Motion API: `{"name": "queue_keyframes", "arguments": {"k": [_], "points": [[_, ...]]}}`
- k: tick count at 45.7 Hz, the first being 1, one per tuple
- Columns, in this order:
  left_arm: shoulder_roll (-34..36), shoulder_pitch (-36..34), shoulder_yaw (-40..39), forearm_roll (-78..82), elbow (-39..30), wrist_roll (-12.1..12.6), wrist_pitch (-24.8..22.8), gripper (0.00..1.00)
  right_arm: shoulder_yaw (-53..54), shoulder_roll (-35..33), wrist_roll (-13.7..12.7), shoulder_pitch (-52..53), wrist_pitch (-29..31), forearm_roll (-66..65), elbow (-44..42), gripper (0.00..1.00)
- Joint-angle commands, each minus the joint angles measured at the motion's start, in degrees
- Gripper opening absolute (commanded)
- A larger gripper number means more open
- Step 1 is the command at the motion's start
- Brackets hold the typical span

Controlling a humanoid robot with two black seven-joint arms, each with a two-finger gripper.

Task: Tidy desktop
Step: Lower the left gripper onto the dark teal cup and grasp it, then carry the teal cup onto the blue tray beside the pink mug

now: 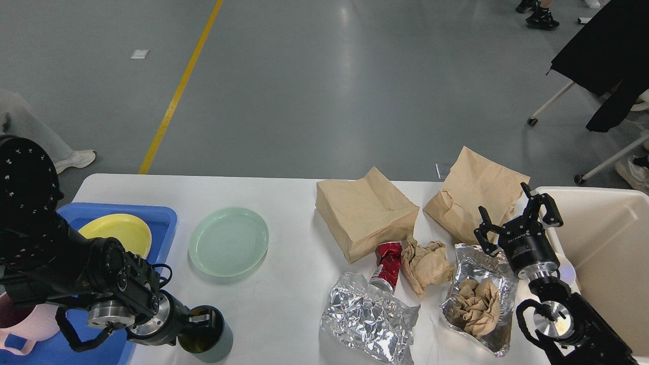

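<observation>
White lettering runs along the body of the right claw (517,215), too small to read. The crushed red can (387,265) carries print that cannot be made out. Nothing else shows any writing.

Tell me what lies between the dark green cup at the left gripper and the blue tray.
Nothing visible on the desktop blocks it. The dark green cup stands just right of the blue tray; only the left gripper and its arm cover the gap between them.
</observation>
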Motion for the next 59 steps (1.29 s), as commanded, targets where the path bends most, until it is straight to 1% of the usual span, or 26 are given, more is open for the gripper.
{"name": "queue_keyframes", "arguments": {"k": [1, 3, 4, 5, 10, 12, 14, 18, 33, 38, 43, 48, 54, 59], "points": [[0.0, 0.0, 0.0, -0.2, 0.6, 3.1, 0.8, 0.39, 0.0, 0.0, 0.0, 0.0, 0.0, 0.0, 0.0, 1.0], [0.0, 0.0, 0.0, -0.2, 0.6, 4.1, 0.8, 0.31, 0.0, 0.0, 0.0, 0.0, 0.0, 0.0, 0.1, 1.0], [0.0, 0.1, 0.0, -0.2, 0.6, 4.2, 0.9, 0.29, 0.0, 0.0, 0.0, 0.0, 0.0, 0.0, 0.0, 1.0], [0.0, 0.0, 0.0, -0.2, 0.6, 4.1, 0.9, 0.28, 0.0, 0.0, 0.0, 0.0, 0.0, 0.0, 0.0, 1.0], [0.0, 0.1, -0.1, -0.1, 0.6, 4.0, 0.4, 0.14, 0.0, 0.0, 0.0, 0.0, 0.0, 0.0, 0.0, 1.0], [0.0, 0.1, -0.2, -0.1, 0.6, 3.8, 0.1, 0.06, 0.0, 0.0, 0.0, 0.0, 0.0, 0.0, 0.0, 1.0], [0.0, 0.1, -0.6, -0.1, 0.5, 3.6, -0.5, 0.01, 0.0, 0.0, 0.0, 0.0, 0.0, 0.0, 0.0, 1.0], [0.1, 0.1, -0.8, 0.0, 0.6, 3.5, -2.2, 0.0, 0.0, 0.0, 0.0, 0.0, 0.0, 0.0, 0.1, 1.0], [0.8, -0.5, -0.7, 0.0, 0.4, 3.3, -3.3, 0.0, 0.0, 0.0, 0.0, 0.0, 0.0, 0.0, 0.0, 1.0], [1.8, -2.7, 0.3, 0.1, -0.7, 3.3, -4.0, 0.0, 0.0, 0.0, 0.0, -0.1, 0.0, 0.0, 0.0, 1.0], [3.6, -7.5, 1.8, 0.5, -2.6, 3.3, -6.0, 0.0, 0.0, 0.0, 0.0, 0.0, 0.0, 0.0, 0.0, 1.0], [5.9, -15.1, 3.1, 0.8, -5.2, 4.3, -11.1, 0.0, 0.0, 0.0, 0.0, 0.0, -0.1, 0.0, 0.0, 1.0], [8.4, -25.3, 6.5, 2.8, -7.4, 3.6, -17.9, 0.0, 0.0, 0.0, 0.0, 0.0, -0.1, 0.0, 0.0, 1.0], [13.2, -32.9, 7.3, 5.8, -10.0, 3.6, -21.2, 0.0, 0.0, 0.0, 0.0, 0.0, -0.1, 0.0, 0.0, 1.0]]}}
